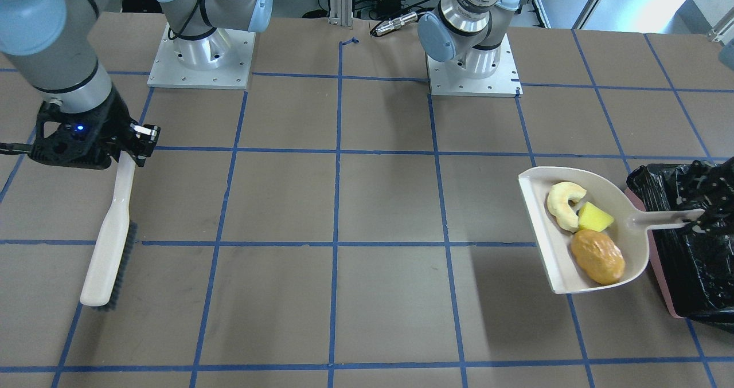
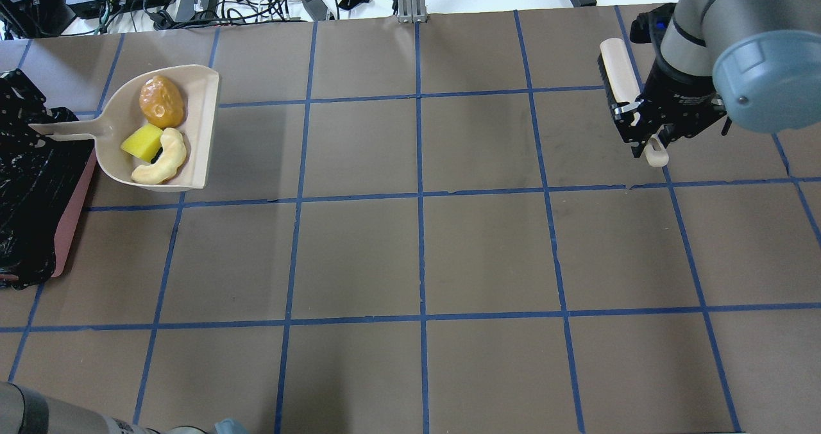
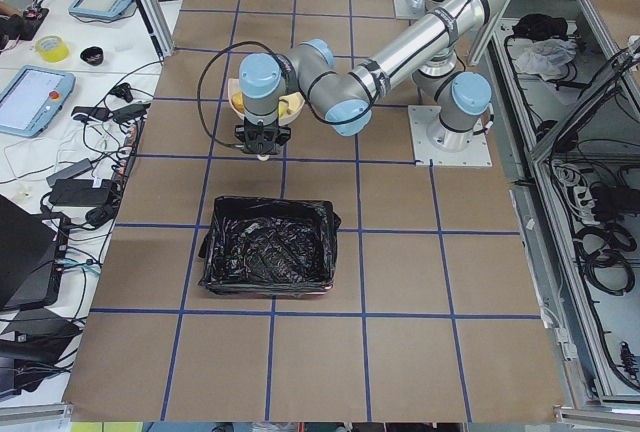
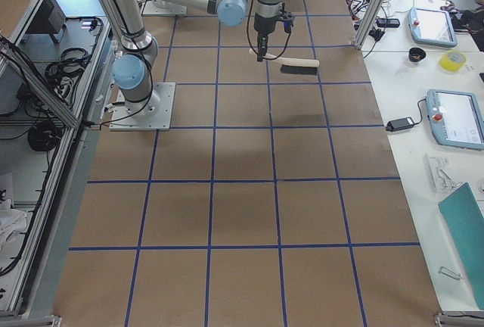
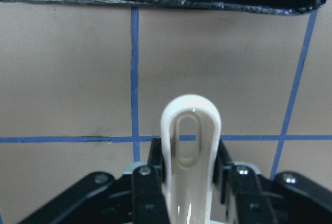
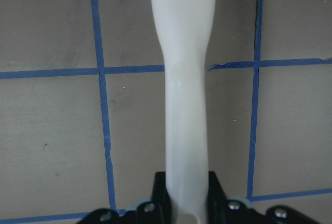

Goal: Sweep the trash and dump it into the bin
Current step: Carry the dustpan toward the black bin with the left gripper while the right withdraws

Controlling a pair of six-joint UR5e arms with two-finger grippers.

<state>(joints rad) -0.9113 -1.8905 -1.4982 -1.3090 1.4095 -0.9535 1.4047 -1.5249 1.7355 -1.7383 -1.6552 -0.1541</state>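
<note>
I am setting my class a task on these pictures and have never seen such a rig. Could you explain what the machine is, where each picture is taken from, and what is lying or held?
It is a two-armed robot bolted to a brown table. One picture faces the robot, one looks from behind over its shoulders, two look from the table's ends, and two come from cameras on the wrists. The left hand grips the handle of a dustpan beside the black-lined bin. In it lie an orange-brown lump, a cream crescent rind and a yellow scrap. The right hand holds a brush by its handle.
</note>
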